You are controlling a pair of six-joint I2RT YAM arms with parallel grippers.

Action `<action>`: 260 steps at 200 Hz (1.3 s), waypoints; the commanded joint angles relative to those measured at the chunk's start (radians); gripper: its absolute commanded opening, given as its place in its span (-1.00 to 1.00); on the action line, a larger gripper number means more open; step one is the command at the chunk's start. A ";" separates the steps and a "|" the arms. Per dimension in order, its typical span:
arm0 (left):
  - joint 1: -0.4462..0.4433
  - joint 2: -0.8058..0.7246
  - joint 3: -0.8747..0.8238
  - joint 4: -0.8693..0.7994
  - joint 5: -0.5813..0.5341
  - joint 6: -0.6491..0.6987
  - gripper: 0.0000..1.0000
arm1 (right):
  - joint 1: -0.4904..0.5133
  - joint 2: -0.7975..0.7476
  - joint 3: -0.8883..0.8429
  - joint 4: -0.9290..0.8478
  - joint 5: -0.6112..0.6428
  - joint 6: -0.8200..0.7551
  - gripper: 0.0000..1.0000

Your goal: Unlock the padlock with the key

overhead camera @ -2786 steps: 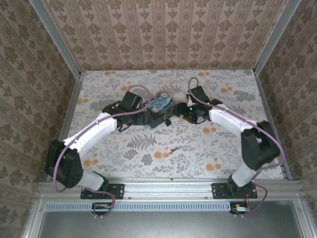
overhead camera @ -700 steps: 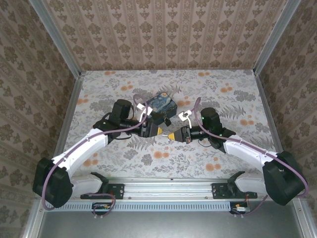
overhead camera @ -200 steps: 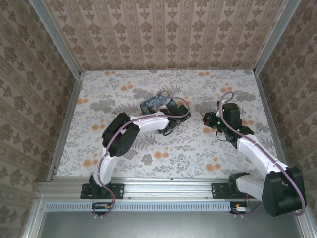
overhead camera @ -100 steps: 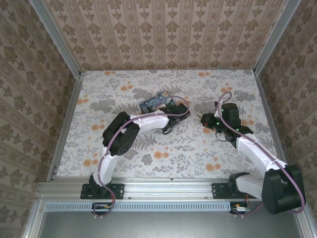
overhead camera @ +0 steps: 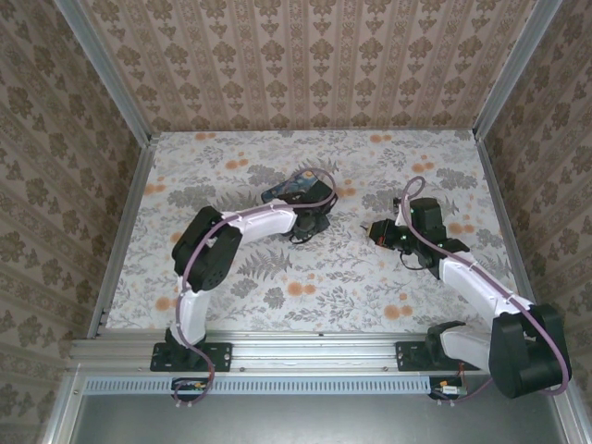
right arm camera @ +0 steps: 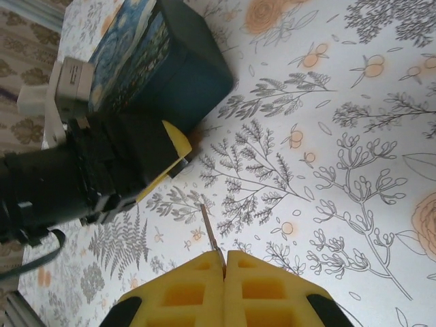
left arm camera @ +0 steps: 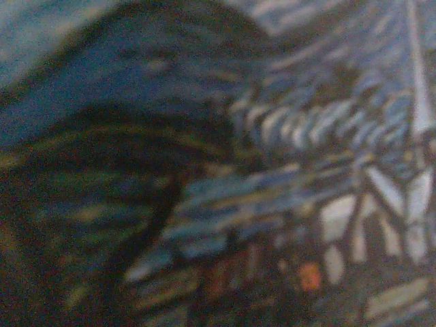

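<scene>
The box, a dark blue block with a swirl print, lies at the table's middle back. My left gripper sits at its near right end and is shut on the padlock. In the right wrist view one yellow finger is by the box's lower corner. The left wrist view is a blurred close-up of the box's printed face. My right gripper hovers to the right of the padlock, apart from it. In its own view the right gripper is shut on the key, whose thin blade points at the padlock.
The floral tabletop lies bare between the two grippers and in front of them. Patterned walls and metal rails close the table on three sides. The left arm's elbow rests low at the left.
My left gripper has closed on the padlock and its elbow has swung left. My right gripper has carried the key leftward, closer to the padlock.
</scene>
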 commanded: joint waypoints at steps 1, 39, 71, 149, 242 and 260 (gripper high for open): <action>0.044 -0.091 -0.043 0.038 0.247 0.062 -0.52 | 0.008 0.033 0.055 -0.052 -0.081 -0.061 -1.00; 0.105 -0.169 -0.076 0.059 0.423 0.029 -0.55 | 0.081 0.047 0.026 0.058 -0.125 -0.054 -1.00; 0.148 -0.200 -0.070 0.055 0.544 0.024 -0.60 | 0.127 0.077 0.012 0.166 -0.141 -0.008 -1.00; 0.213 -0.259 -0.171 0.251 0.693 -0.113 -0.67 | 0.181 0.152 0.046 0.336 -0.128 0.101 -1.00; 0.218 -0.277 -0.228 0.351 0.700 -0.177 -0.68 | 0.187 0.231 0.079 0.408 -0.138 0.217 -1.00; 0.218 -0.282 -0.237 0.359 0.699 -0.186 -0.68 | 0.190 0.264 0.087 0.422 -0.131 0.219 -1.00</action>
